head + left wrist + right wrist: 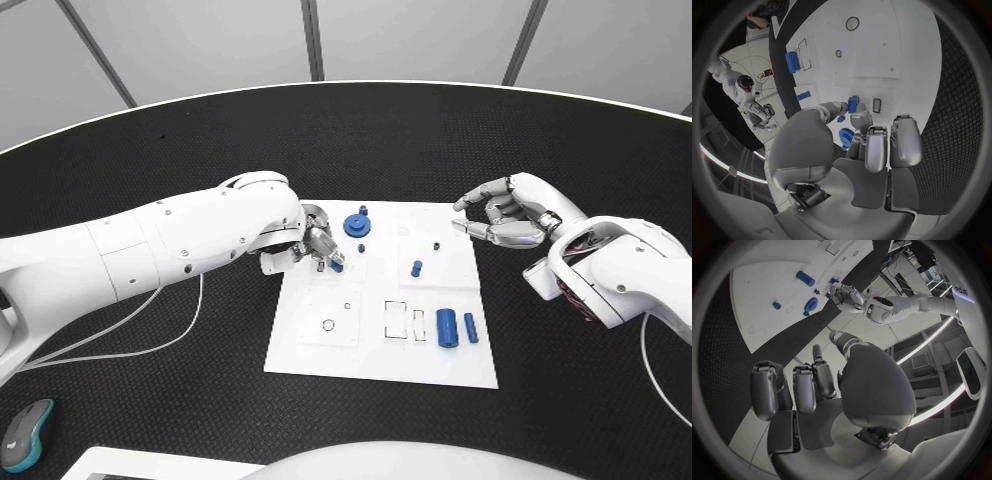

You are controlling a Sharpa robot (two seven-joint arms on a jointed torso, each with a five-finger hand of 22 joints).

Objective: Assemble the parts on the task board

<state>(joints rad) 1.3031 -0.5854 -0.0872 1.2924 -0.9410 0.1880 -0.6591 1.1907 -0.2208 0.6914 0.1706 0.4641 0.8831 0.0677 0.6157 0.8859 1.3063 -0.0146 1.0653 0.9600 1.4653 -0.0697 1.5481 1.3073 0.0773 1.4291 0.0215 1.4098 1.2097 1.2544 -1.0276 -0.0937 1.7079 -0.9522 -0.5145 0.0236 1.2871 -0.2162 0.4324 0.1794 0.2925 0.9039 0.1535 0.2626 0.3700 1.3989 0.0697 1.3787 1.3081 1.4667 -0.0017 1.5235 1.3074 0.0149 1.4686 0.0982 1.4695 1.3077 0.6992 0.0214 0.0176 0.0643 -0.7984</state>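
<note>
The white task board lies in the middle of the black table. My left hand hovers over the board's far left part and pinches a small blue piece between thumb and fingertips, low over the plate. Just beyond it stands a blue gear. A small blue peg stands mid-board, and two blue cylinders lie near the right edge. My right hand hangs over the table off the board's far right corner, fingers bent and almost shut, holding nothing.
The board has round holes and rectangular slots in its near half. A computer mouse lies at the table's near left edge. White cables trail under my left arm.
</note>
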